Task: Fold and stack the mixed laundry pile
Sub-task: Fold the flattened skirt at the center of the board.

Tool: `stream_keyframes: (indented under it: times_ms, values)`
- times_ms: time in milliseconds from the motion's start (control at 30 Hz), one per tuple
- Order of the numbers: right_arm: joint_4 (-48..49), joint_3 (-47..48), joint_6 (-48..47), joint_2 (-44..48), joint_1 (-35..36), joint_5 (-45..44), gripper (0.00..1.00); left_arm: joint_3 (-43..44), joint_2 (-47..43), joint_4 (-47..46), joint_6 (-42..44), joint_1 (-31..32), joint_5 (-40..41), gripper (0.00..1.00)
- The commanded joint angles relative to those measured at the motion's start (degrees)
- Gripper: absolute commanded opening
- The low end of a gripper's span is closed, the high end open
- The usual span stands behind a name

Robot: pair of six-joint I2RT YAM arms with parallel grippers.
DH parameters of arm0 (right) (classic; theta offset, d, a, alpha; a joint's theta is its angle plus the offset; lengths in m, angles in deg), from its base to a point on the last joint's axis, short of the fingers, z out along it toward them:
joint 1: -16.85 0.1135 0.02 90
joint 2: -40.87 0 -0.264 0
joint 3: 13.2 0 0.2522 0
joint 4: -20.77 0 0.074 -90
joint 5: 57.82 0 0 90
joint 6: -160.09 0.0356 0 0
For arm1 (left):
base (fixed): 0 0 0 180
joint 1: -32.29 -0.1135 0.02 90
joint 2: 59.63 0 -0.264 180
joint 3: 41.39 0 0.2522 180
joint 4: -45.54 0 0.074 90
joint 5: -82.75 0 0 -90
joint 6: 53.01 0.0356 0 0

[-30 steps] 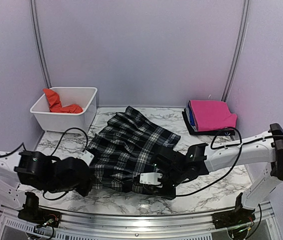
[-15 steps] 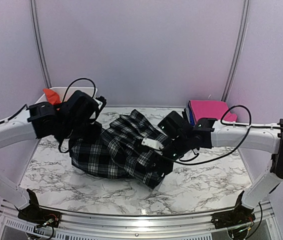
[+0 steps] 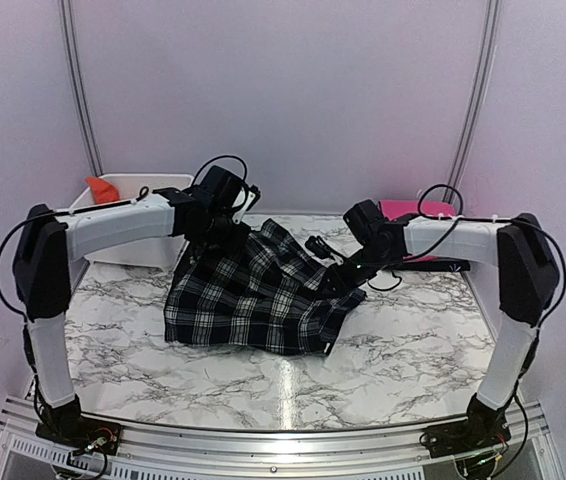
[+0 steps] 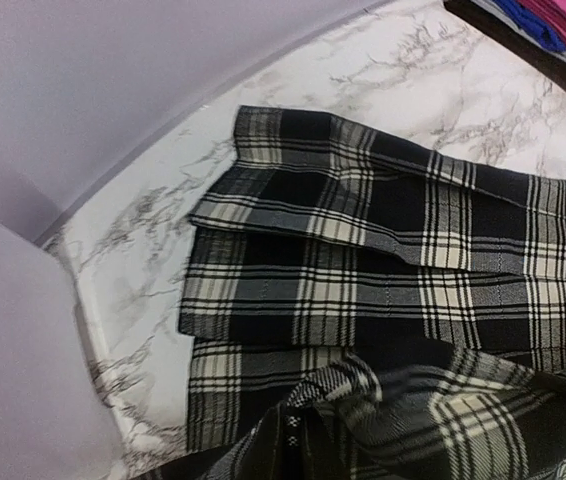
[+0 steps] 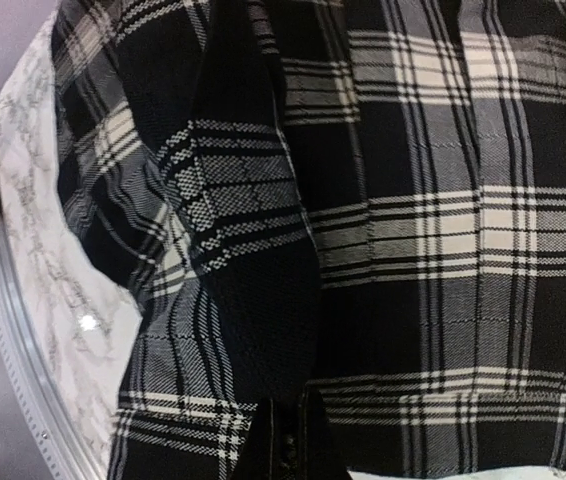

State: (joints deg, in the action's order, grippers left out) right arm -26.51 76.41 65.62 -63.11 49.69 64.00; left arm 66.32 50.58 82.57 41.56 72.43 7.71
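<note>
The black-and-white plaid skirt [image 3: 253,295] lies folded over on itself in the middle of the marble table [image 3: 413,350]. My left gripper [image 3: 206,240] is at the skirt's far left corner, shut on a bunched fold of it [image 4: 308,445]. My right gripper [image 3: 335,280] is at its right edge, shut on the cloth [image 5: 298,440]. The plaid fills much of both wrist views [image 4: 383,260] [image 5: 413,230]. The orange t-shirt [image 3: 98,189] shows only as a corner in the white bin; the left arm hides the rest.
The white plastic bin [image 3: 128,184] stands at the back left, and its wall shows in the left wrist view [image 4: 13,350]. A folded pink garment [image 3: 418,210] tops a stack at the back right, also in the left wrist view [image 4: 563,25]. Cables hang from both arms.
Both grippers have carried the skirt's near edge from the front of the table toward the back, folding it over. Both arms now reach far out.
</note>
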Motion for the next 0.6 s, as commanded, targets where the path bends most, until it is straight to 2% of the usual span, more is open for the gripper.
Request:
stream_keyframes:
  times_ms: [0,100,233,433,567]
  values:
    - [-3.1,4.9,-0.9,-7.5,-0.3,-5.8,0.0,1.6,6.6,-2.7,1.4,-0.1,-8.2,0.07]
    - [-2.8,5.2,-2.1,-11.4,-0.3,-7.9,0.0,-1.4,8.2,-2.7,-0.4,-0.1,-10.0,0.02]
    - [-1.6,4.3,-3.6,-13.9,1.2,-6.9,0.0,-11.3,4.6,-3.4,-3.9,0.0,-11.8,0.0]
    - [-2.1,1.6,-3.0,-11.5,8.0,-3.4,0.0,-31.9,-12.0,-4.2,-9.6,0.0,-10.4,0.0]
    - [0.3,-3.1,1.1,-3.1,10.6,0.3,0.0,-38.6,-27.3,-3.2,-11.5,0.0,-9.6,0.0]
